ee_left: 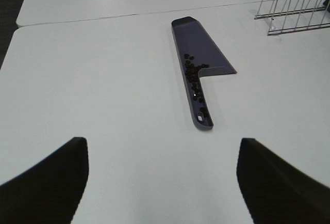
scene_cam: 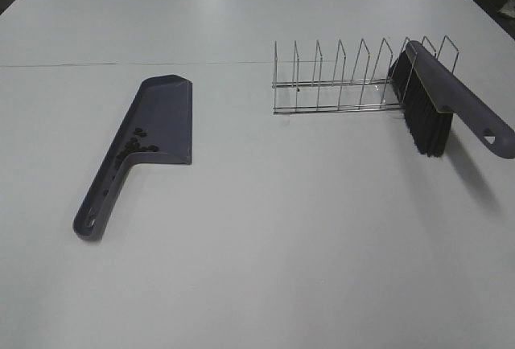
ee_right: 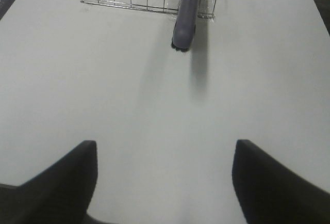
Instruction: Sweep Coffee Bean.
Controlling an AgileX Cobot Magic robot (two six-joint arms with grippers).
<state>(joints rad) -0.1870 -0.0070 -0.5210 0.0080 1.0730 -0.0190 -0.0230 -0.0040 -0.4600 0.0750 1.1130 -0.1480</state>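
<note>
Both grippers, left (ee_left: 162, 182) and right (ee_right: 162, 182), are gaping empty; I'm seeing tiny dark coffee beans (scene_cam: 135, 147) lying clustered left-centre.

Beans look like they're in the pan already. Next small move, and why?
Probably hold both arms back: the coffee beans all appear to lie in the purple dustpan, the brush rests on the wire rack, and both grippers are open and empty. One dark speck under the rack is unclear.
</note>
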